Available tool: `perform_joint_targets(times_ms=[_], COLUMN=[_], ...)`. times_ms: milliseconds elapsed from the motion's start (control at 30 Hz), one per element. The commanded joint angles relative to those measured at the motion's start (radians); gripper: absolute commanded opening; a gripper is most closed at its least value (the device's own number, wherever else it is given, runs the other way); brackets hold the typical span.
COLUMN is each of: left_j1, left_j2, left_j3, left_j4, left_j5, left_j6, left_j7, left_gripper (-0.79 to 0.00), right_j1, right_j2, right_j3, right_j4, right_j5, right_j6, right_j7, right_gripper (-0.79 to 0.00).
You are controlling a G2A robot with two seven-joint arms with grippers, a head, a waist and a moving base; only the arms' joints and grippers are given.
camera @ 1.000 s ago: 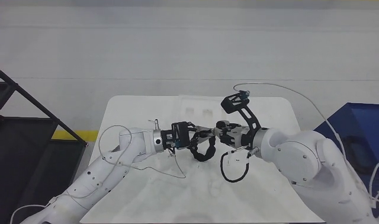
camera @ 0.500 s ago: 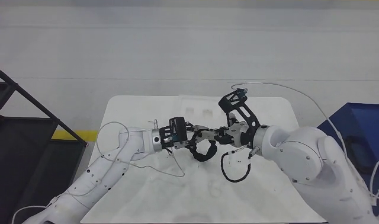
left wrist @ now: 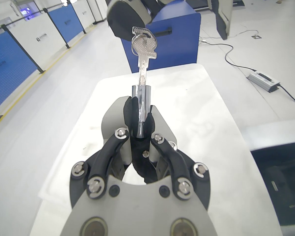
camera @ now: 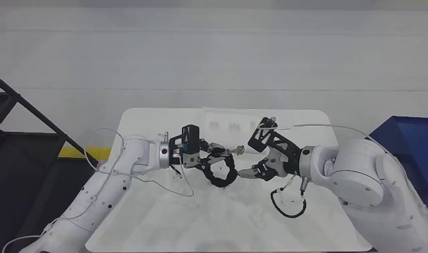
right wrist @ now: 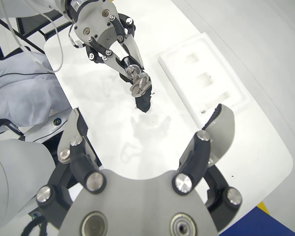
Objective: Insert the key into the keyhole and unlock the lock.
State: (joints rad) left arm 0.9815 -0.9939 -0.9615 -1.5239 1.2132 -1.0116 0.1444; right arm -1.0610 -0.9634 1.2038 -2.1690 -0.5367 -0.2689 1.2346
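Indoors, white table (camera: 154, 122) on grey floor (camera: 214, 52); lock (left wrist: 141, 96) held above it.

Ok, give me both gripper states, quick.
Left gripper: closed on the lock, with the key inserted in it.
Right gripper: jaws open, holding nothing.

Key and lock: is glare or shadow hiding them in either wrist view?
Left wrist view: the key is unobscured, its blade in the lock; the lock's chrome barrel carries bright streaks, and the table behind glares near white. Right wrist view: soft shadows lie on the table below the lock, none covering the key.
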Motion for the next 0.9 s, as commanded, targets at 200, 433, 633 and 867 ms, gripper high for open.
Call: perform_joint_targets(times_ms=[200,433,633,867], left_j1=[-0.004,-0.019,-0.035,-0.066], left_j2=[0.030,0.055,0.065,0.069], left_j3=[-0.007,-0.021,-0.008,0.015], left_j4=[-0.063,-0.114,-0.121,-0.111], left_j5=[-0.195,-0.305,-0.372,-0.430], left_j6=[-0.001,-0.001,-0.001,-0.001], left_j7=[-0.220,-0.334,-0.410,-0.471], left_gripper=[-0.785,-0.785,-0.785,-0.785], right_j1=[-0.022,-0.022,-0.028,0.021], right_j2=[0.008,0.008,0.011,0.025], right_j3=[0.027,0.027,0.000,-0.076], right_j4=[-0.005,-0.005,-0.013,0.023], right_j5=[0.007,0.007,-0.008,-0.008], right_j6=[-0.053,-0.053,-0.185,-0.384], right_j7=[0.004,0.004,-0.028,-0.067], right_gripper=[0.000,0.000,0.000,0.000])
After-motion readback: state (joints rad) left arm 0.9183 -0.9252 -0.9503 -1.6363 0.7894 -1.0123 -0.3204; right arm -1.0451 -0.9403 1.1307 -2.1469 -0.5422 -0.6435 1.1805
